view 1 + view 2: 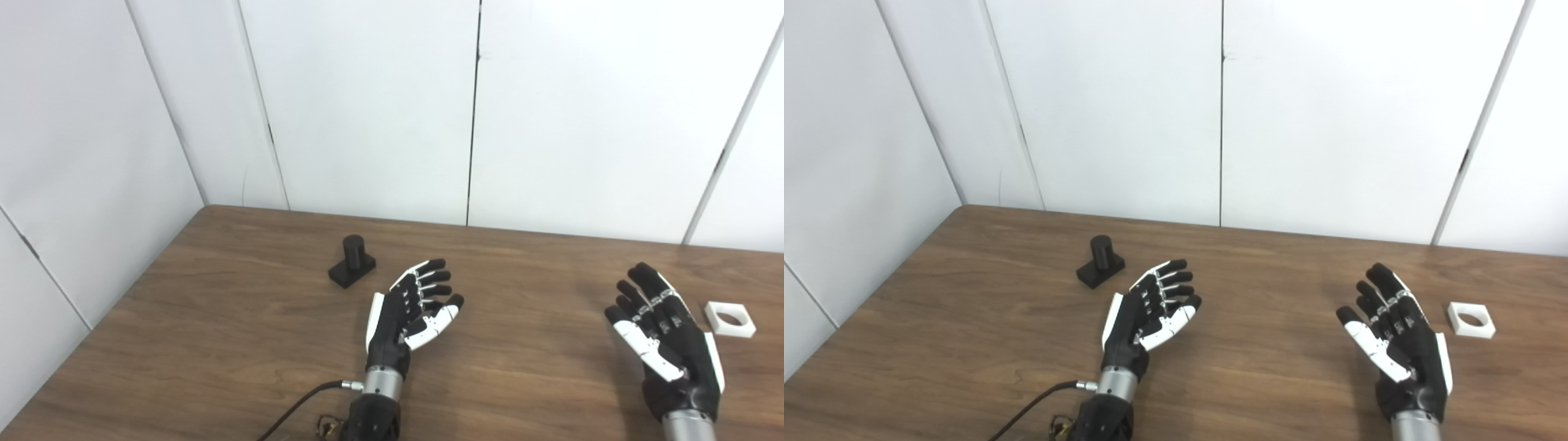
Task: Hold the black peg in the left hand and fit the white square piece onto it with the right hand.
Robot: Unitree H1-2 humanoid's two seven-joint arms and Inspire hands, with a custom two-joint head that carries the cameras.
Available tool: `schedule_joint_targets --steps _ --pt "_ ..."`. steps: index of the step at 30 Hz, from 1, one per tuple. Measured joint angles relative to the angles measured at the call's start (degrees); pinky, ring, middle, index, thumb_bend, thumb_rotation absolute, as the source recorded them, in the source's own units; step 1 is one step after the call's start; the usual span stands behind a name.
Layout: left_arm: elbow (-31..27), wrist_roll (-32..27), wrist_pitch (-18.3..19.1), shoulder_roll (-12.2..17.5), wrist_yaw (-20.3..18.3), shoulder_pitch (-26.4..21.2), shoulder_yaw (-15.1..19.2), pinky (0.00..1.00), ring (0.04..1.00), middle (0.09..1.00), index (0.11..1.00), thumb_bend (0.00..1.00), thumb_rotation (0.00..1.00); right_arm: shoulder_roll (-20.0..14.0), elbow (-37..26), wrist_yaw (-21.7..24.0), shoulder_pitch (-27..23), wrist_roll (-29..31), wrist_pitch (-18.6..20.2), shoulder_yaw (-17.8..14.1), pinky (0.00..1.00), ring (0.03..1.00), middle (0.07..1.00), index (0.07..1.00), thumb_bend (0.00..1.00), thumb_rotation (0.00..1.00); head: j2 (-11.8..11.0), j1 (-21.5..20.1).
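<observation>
Resting empty, fingers spread: left robot hand (409,309) near black peg (352,261), right robot hand (664,334) beside white square piece (729,318).

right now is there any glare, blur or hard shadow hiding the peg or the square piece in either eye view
Left eye view: even soft light, black peg and white square piece sharp, only faint shadows on the table. Right eye view: the same, no glare; the peg's dark faces blend together, the piece's hole is clear.

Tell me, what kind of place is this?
Probably a robot test booth or lab: a bare wooden table boxed in by plain white panels, with only a black peg and a white square piece laid out.
</observation>
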Motion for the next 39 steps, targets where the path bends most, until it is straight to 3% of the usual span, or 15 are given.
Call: schedule_joint_targets --steps 15,18,23,25,30,33,36,39 --pt "0.00 -0.11 0.11 0.06 -0.10 -0.04 -0.17 0.58 0.687 0.729 0.736 0.54 0.17 -0.06 -0.15 0.04 0.09 -0.65 0.03 0.51 0.86 0.827 0.850 0.803 0.62 0.11 0.53 -1.32" --pt "0.01 -0.16 0.11 0.12 -0.13 -0.05 -0.18 0.58 0.692 0.727 0.741 0.53 0.13 0.01 -0.23 0.06 0.09 0.10 0.12 0.33 0.87 0.826 0.853 0.801 0.63 0.06 0.44 -1.14" --pt "0.04 2.36 -1.09 0.62 0.96 -0.07 -0.92 0.56 0.665 0.712 0.726 0.55 0.09 0.02 -0.30 0.02 0.10 -0.07 0.29 0.50 0.84 0.818 0.839 0.796 0.64 0.10 0.35 -1.32" --pt "0.02 8.57 -2.15 1.70 3.67 -0.11 -2.42 0.55 0.676 0.712 0.699 0.64 0.10 0.03 -0.26 0.03 0.10 -0.21 0.28 0.68 0.86 0.828 0.849 0.800 0.63 0.09 0.35 -1.41" --pt "-4.33 22.42 0.22 4.77 9.24 0.55 -2.83 0.60 0.695 0.718 0.690 0.69 0.14 0.26 -0.28 0.07 -0.01 0.08 0.28 0.65 0.86 0.819 0.844 0.796 0.65 0.10 0.18 -0.88" --pt "-9.53 26.62 3.78 7.92 9.43 0.21 -1.51 0.63 0.708 0.731 0.698 0.72 0.15 0.23 -0.29 0.06 0.00 0.08 0.29 0.51 0.84 0.815 0.841 0.795 0.65 0.10 0.18 -0.62" --pt "-11.35 27.89 6.14 10.88 8.65 -0.76 -0.82 0.62 0.705 0.742 0.708 0.74 0.15 0.18 -0.28 0.04 0.01 0.04 0.29 0.40 0.81 0.814 0.845 0.796 0.62 0.11 0.18 -0.53" --pt "-12.39 28.76 8.70 14.62 6.06 -1.45 -0.43 0.61 0.715 0.754 0.711 0.74 0.17 0.10 -0.28 0.03 0.02 -0.14 0.28 0.40 0.84 0.831 0.854 0.800 0.62 0.11 0.26 -0.44"
